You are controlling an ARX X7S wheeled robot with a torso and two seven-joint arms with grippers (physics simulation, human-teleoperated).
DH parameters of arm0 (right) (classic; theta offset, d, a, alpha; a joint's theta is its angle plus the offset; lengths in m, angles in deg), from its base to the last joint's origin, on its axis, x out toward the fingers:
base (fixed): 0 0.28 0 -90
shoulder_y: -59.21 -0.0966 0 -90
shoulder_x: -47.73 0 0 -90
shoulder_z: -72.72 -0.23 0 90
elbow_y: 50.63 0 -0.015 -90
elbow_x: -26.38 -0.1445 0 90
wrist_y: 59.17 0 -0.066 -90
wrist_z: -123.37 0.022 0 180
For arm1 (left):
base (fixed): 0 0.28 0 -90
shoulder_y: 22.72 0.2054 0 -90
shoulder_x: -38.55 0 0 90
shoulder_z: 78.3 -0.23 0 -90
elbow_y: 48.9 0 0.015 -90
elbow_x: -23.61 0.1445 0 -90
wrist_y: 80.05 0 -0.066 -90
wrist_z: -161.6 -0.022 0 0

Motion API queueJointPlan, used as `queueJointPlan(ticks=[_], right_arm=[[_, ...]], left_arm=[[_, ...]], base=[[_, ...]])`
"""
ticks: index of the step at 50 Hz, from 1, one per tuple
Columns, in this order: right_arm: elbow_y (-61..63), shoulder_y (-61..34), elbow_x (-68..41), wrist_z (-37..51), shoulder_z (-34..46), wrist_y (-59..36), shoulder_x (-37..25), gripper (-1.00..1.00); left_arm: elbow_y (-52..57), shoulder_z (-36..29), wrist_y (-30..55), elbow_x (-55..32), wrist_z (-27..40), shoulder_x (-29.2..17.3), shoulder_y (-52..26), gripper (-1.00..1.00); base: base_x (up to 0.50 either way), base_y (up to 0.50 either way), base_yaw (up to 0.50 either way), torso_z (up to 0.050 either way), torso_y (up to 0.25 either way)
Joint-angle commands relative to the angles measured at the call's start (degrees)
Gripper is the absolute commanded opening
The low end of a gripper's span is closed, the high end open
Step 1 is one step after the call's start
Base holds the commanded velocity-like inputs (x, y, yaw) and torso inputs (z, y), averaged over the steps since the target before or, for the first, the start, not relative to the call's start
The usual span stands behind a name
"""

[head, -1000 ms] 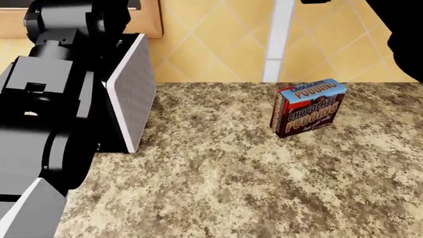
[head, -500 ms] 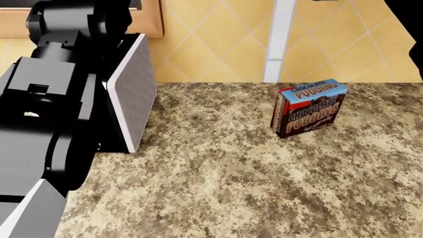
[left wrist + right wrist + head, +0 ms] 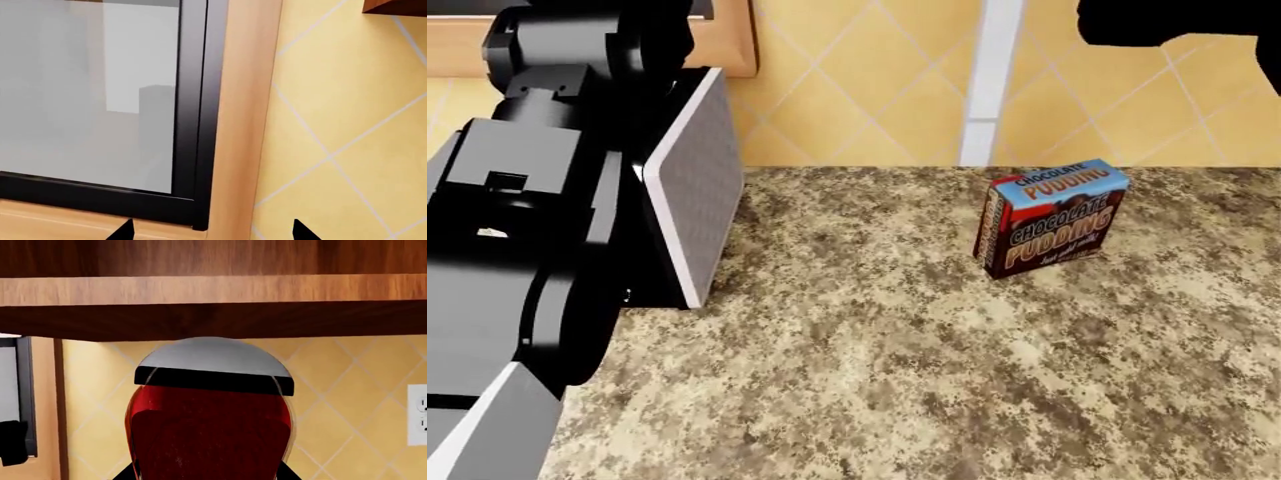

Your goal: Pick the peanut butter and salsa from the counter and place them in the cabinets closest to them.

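In the right wrist view a dark-red jar, the salsa [image 3: 212, 430], fills the space between my right gripper's [image 3: 207, 475] fingers, which are shut on its sides. Its top shows a black band under a grey cap. The jar is held just below the wooden underside of a wall cabinet [image 3: 213, 290]. My left gripper [image 3: 212, 232] is open with nothing between its fingertips, facing a black-framed glass panel [image 3: 87, 100] and a wooden post [image 3: 243, 115]. The peanut butter is out of view. The granite counter [image 3: 894, 350] lies below in the head view.
A chocolate pudding box [image 3: 1050, 217] stands on the counter near the tiled wall. My left arm [image 3: 547, 220] fills the left of the head view, and part of my right arm [image 3: 1174, 25] shows dark at the top right. A wall outlet [image 3: 417, 415] is on the tiles.
The dark shape of my right arm has moved rightward along the top of the head view. The left arm and the pudding box have stayed put.
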Motion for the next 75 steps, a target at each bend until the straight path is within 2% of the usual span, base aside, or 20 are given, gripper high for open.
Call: queueJointPlan(ticks=[1, 9, 17, 24, 39, 49, 62, 69, 75], right_arm=[[5.86, -0.09, -3.86, 4.28, 0.46, 2.49, -0.76, -1.00], [8.56, -1.46, -5.24, 5.10, 3.79, 6.93, -2.84, -1.00], [12.76, -12.62, -8.06, 5.25, 18.55, 20.53, -10.07, -1.00], [14.59, -23.51, -10.42, 5.17, 28.96, 27.68, -13.32, -1.00], [12.75, -35.73, -14.42, 4.65, 34.19, 30.64, -13.69, -1.00], [5.72, -44.01, -15.54, 3.58, 35.14, 28.25, -10.01, -1.00], [-10.26, -47.22, -17.49, 2.02, 36.20, 20.54, -3.44, -1.00], [-20.66, -47.77, -19.29, 5.15, 31.34, 10.73, 2.30, -1.00], [-28.07, -47.90, -16.79, 5.36, 26.07, 3.32, 6.46, -1.00]], left_arm=[[-0.04, 0.65, 0.04, 0.77, -0.13, -0.04, 0.02, 1.00], [-0.04, 1.36, 0.17, 1.49, -0.24, -0.03, -0.26, 1.00], [-0.04, 1.36, 0.20, 1.51, -0.23, -0.01, -0.27, 1.00], [-0.04, 1.14, 0.20, 1.33, -0.18, 0.00, -0.26, 1.00], [-0.03, 0.85, 0.41, 1.14, -0.10, -0.01, -0.45, 1.00], [-0.03, -0.10, 0.36, 0.12, -0.03, 0.03, -0.31, 1.00], [-0.03, 0.26, 0.70, 0.57, -0.09, -0.05, -0.80, 1.00], [-0.03, 0.03, 0.91, 0.41, -0.03, 0.01, -0.78, 1.00], [-0.03, -0.45, 0.86, -0.18, 0.16, 0.04, -0.57, 1.00]], base=[[0.00, 0.00, 0.00, 0.000, 0.000], [0.00, 0.00, 0.00, 0.000, 0.001], [0.00, 0.00, 0.00, 0.000, 0.000], [0.00, 0.00, 0.00, 0.000, 0.000], [0.00, 0.00, 0.00, 0.000, 0.000], [0.00, 0.00, 0.00, 0.000, 0.001], [0.00, 0.00, 0.00, 0.000, 0.000], [0.00, 0.00, 0.00, 0.000, 0.000], [0.00, 0.00, 0.00, 0.000, 0.000]])
